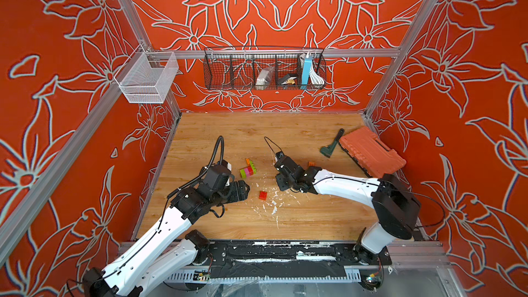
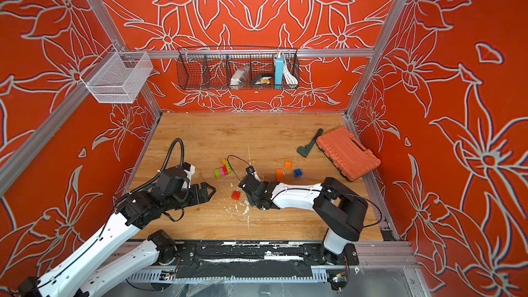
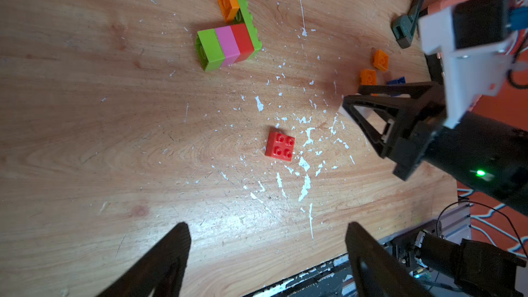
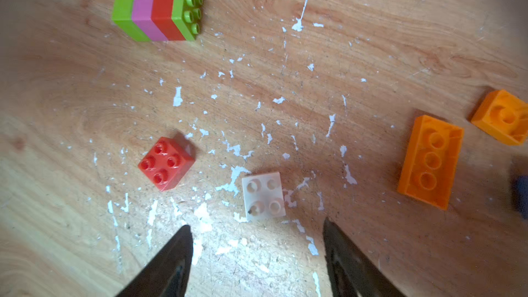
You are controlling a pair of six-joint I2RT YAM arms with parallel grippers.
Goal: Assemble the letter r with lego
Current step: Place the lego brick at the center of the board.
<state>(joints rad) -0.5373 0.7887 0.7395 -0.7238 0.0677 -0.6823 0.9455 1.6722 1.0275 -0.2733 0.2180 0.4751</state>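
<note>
Right gripper (image 4: 255, 228): jaws parted, empty; white brick (image 4: 263, 196) flat, studs up, just beyond its tips. Left gripper (image 3: 265, 225): parted, empty, farther off. Red brick (image 4: 167, 163) between them; part-built stack (image 4: 151, 14) sideways near the middle of the worktop (image 1: 285, 130).

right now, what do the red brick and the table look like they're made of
Red brick: looks like moulded plastic with a glossy finish, going by its crisp edges, round studs and small highlights.
Table: wood or a wood-look laminate, hard to tell which. It shows grain lines and a slight sheen, and it is scuffed and dotted with white flecks.
</note>
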